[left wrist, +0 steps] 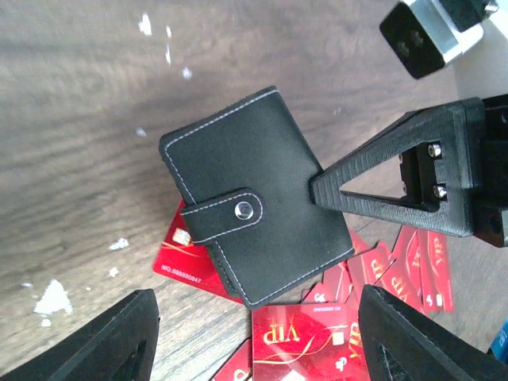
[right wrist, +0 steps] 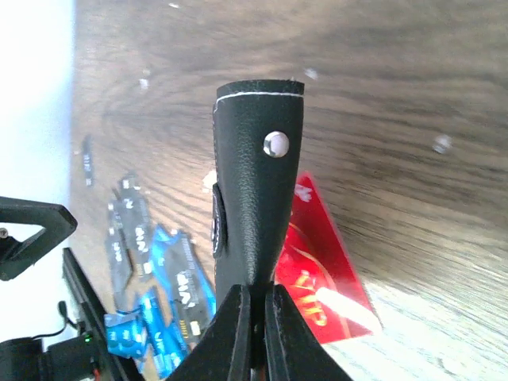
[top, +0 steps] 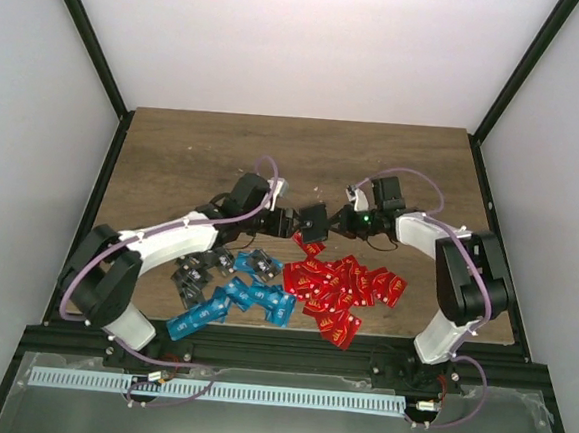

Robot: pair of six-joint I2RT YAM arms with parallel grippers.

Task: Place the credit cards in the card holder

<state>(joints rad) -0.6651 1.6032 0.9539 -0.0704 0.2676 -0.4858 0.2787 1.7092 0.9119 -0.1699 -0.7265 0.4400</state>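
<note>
The card holder (top: 313, 221) is a black, closed wallet with a snap strap. My right gripper (top: 337, 220) is shut on its edge and holds it above the table; the right wrist view shows the holder (right wrist: 254, 182) pinched between the closed fingers of that gripper (right wrist: 255, 298). My left gripper (top: 281, 223) is open and empty just left of the holder. In the left wrist view the holder (left wrist: 254, 198) lies ahead of the open left gripper (left wrist: 258, 317). Red credit cards (top: 344, 286), blue ones (top: 243, 298) and dark grey ones (top: 200, 270) lie spread on the table.
The card piles fill the near middle of the wooden table (top: 294, 157). One red card (right wrist: 325, 270) lies right below the holder. A black frame rail (top: 279, 351) runs along the near edge, and white walls enclose the sides.
</note>
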